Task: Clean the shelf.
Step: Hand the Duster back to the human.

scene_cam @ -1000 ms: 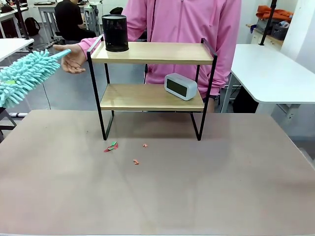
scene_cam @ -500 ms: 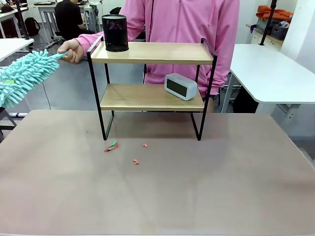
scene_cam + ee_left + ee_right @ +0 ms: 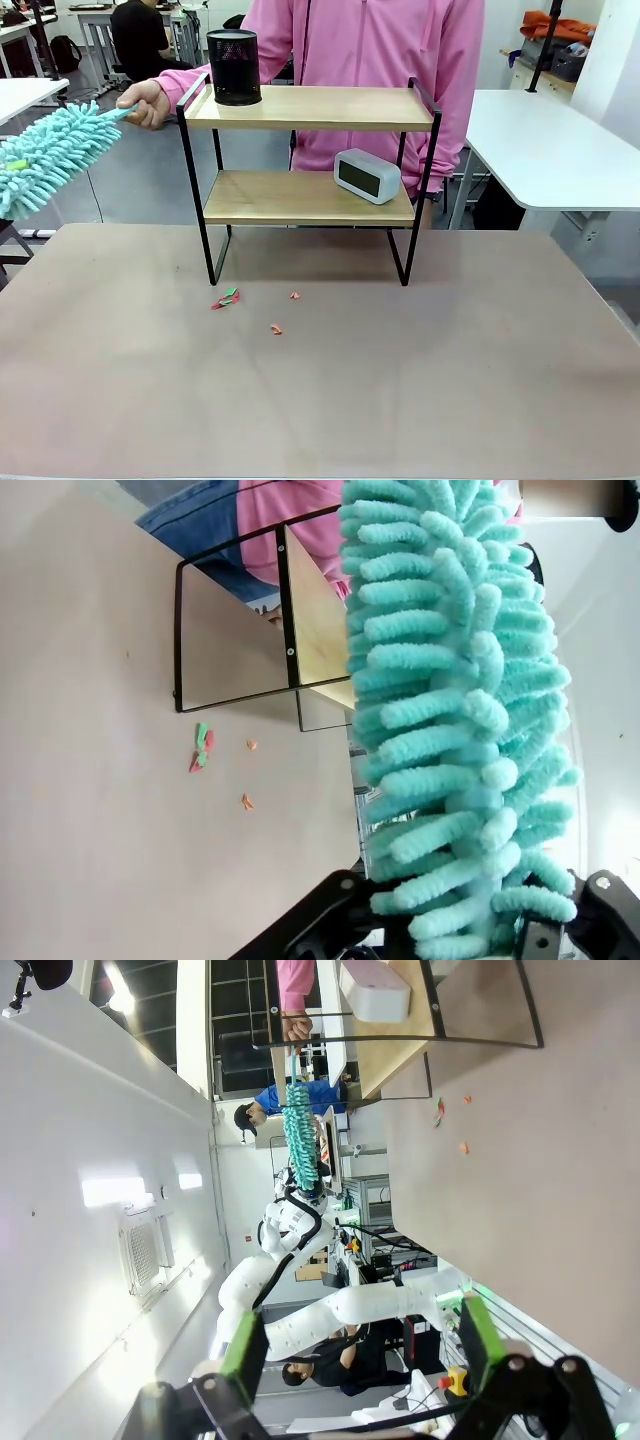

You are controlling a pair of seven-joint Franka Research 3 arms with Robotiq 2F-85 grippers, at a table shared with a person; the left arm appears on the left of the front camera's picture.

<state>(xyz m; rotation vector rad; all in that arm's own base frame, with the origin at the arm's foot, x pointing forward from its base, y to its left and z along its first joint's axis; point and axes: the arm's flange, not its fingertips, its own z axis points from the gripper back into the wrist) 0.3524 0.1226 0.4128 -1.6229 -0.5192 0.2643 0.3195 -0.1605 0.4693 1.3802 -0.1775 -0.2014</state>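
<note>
The shelf point(image 3: 310, 108) stands at the far middle of the brown table, with two wooden boards in a black frame; it also shows as the shelf point(image 3: 300, 620) and the shelf point(image 3: 400, 1030). A teal fluffy duster point(image 3: 48, 157) reaches in from the left. A person's hand point(image 3: 143, 103) grips its handle. In the left wrist view the duster point(image 3: 450, 710) lies between the wide-apart fingers of my left gripper point(image 3: 470, 930), which is open. My right gripper point(image 3: 360, 1360) is open with nothing in it, far from the shelf.
A black mesh cup point(image 3: 233, 67) stands on the top board at the left. A grey clock point(image 3: 367, 175) sits on the lower board at the right. Small red and green scraps point(image 3: 226, 298) lie on the table in front of the shelf. White tables flank both sides.
The person's hand, open under the handle a second ago, has closed on the duster's handle. The duster has barely moved.
</note>
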